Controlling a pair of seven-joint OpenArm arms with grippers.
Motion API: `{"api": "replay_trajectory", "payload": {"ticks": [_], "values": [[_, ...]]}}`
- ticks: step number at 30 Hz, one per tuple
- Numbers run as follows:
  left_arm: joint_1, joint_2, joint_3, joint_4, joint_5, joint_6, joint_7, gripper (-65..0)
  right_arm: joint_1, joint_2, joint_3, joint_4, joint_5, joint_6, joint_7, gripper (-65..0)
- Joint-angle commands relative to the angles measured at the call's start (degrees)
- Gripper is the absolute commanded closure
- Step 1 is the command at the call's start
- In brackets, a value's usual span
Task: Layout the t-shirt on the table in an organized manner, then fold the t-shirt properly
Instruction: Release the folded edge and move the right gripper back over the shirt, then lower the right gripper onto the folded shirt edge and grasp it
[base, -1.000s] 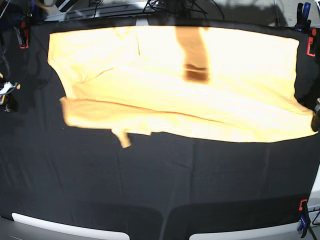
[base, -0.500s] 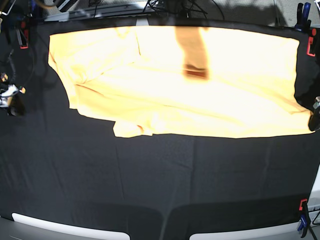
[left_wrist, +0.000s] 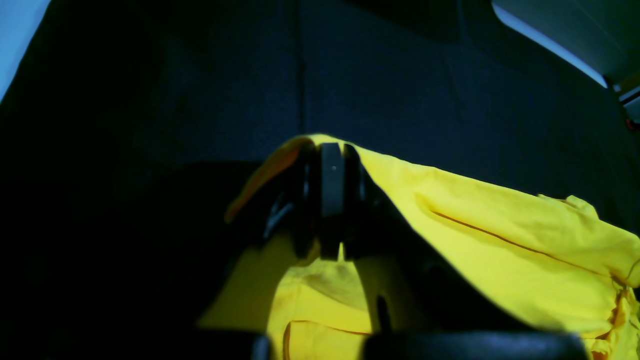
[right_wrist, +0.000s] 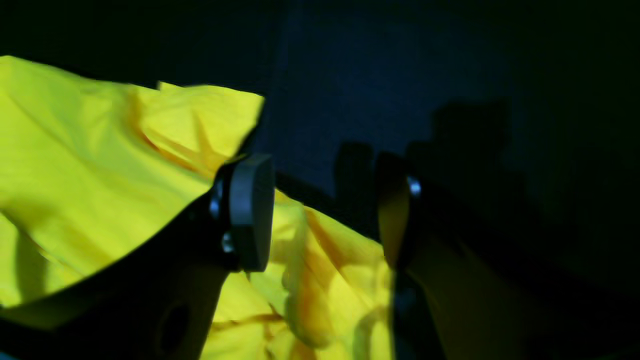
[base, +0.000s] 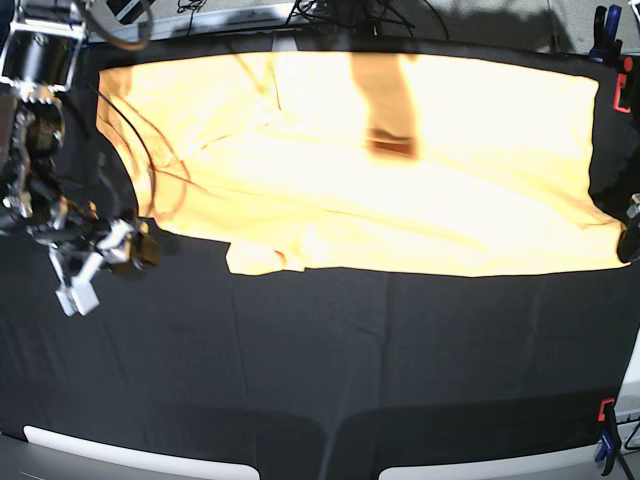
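The pale orange-yellow t-shirt (base: 400, 170) lies spread across the far half of the black table (base: 320, 370), with a bunched flap at its lower left edge (base: 265, 258). My right gripper (base: 145, 250) is at the shirt's lower left edge. In the right wrist view it (right_wrist: 322, 210) is open, with cloth (right_wrist: 75, 165) under and beside its fingers. My left gripper (base: 632, 238) is at the shirt's lower right corner. In the left wrist view it (left_wrist: 332, 155) is shut on a raised edge of the shirt (left_wrist: 500, 235).
Red-and-black clamps sit at the right table edge (base: 620, 90) and front right corner (base: 605, 412). A darker orange shadow band (base: 385, 100) crosses the shirt's top middle. Cables and gear lie behind the far edge (base: 330, 12). White panels line the front edge (base: 130, 452).
My right arm has swung in from the left edge to the shirt's lower left edge. The shirt's lower left flap, lower a second ago, is now bunched up. The left gripper has stayed put.
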Motion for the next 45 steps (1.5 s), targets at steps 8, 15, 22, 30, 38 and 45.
{"api": "replay_trajectory", "payload": {"ticks": [8,15,22,30,38,45], "values": [[-0.8,1.6,-0.7,0.9,-1.4,-0.3,-1.8,0.0,2.0,-3.3,-1.4,-0.3,4.5,1.6,0.4,-31.4],[-0.8,3.7,-0.7,0.9,-1.4,-0.5,-2.0,0.0,4.6,-4.5,-1.4,-4.6,-3.9,1.6,0.2,-31.4],[-0.8,3.7,-0.7,0.9,1.0,-0.5,-2.9,0.0,6.8,-3.5,-1.4,-4.7,-5.8,0.6,-3.7,-31.4],[-0.9,3.7,-0.7,0.9,1.4,-0.5,-3.3,0.0,6.9,-3.7,-1.4,-13.0,-4.5,-0.2,-4.7,-31.4],[-0.9,3.7,-0.7,0.9,1.4,-0.5,-4.2,0.0,7.3,-4.6,-1.4,-13.1,-1.3,-0.2,-5.6,-31.2],[-0.9,3.7,-0.7,0.9,1.4,-0.5,-4.2,0.0,7.3,-5.8,-1.4,-13.1,-1.2,-0.2,-5.6,-19.6]]}}
